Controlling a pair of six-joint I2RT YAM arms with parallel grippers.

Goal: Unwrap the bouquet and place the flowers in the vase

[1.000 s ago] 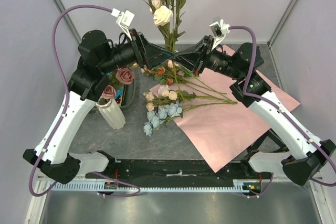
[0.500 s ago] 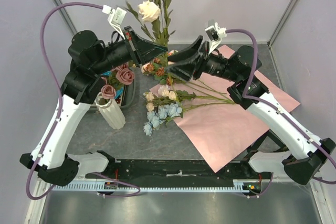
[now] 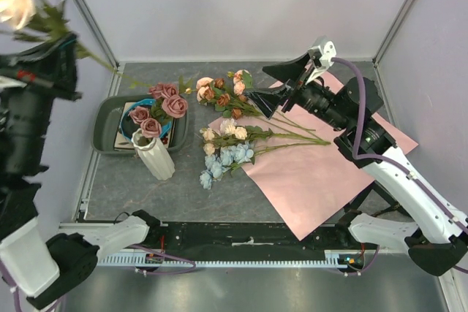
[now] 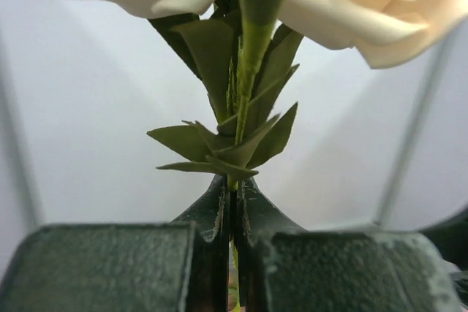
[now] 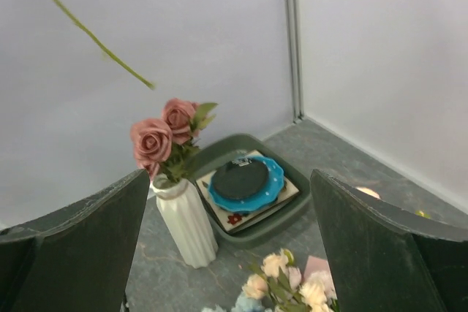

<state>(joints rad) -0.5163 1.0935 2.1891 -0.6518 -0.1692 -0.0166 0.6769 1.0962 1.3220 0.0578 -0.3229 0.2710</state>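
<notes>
The left claw (image 4: 232, 206) is clenched on the thin stem (image 4: 249, 56) of a cream rose (image 4: 358, 12). The flower is light and probably bendy, best held below the leaves. The right claw (image 5: 230, 246) hangs released.

Pale lavender-white panel walls (image 3: 241, 5) enclose a grey, stone-patterned tabletop (image 3: 183, 195); slim metal posts (image 3: 399, 11) run up the rear corners, and soft, even light falls across the whole enclosure
</notes>
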